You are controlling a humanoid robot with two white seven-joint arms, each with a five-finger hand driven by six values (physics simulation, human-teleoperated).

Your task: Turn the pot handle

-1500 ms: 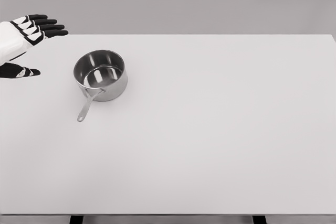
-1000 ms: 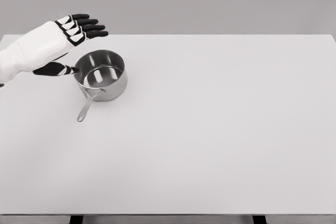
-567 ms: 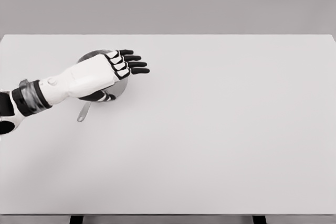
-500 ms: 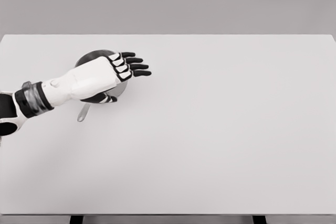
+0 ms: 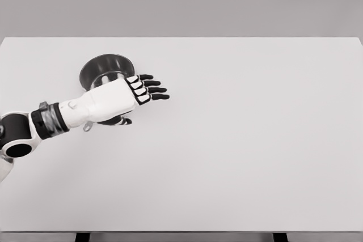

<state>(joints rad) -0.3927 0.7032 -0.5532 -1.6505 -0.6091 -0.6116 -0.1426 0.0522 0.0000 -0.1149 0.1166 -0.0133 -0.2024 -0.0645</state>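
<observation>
A small steel pot (image 5: 103,69) stands on the white table (image 5: 238,140) at the left. Its long handle runs toward the near left and is mostly hidden under my left hand; only its tip (image 5: 87,128) shows below the forearm. My left hand (image 5: 142,97) lies over the pot's near side with the fingers (image 5: 153,90) stretched out to the right and the thumb (image 5: 122,121) tucked below. The hand is open and holds nothing. Whether it touches the pot or handle I cannot tell. The right arm is out of view.
The table's far edge (image 5: 181,38) runs behind the pot, and its near edge (image 5: 181,231) lies along the bottom with two dark legs below.
My left arm swung in from the far left, passed over the pot and dropped toward the near side, now covering the handle. The pot has stayed in place.
</observation>
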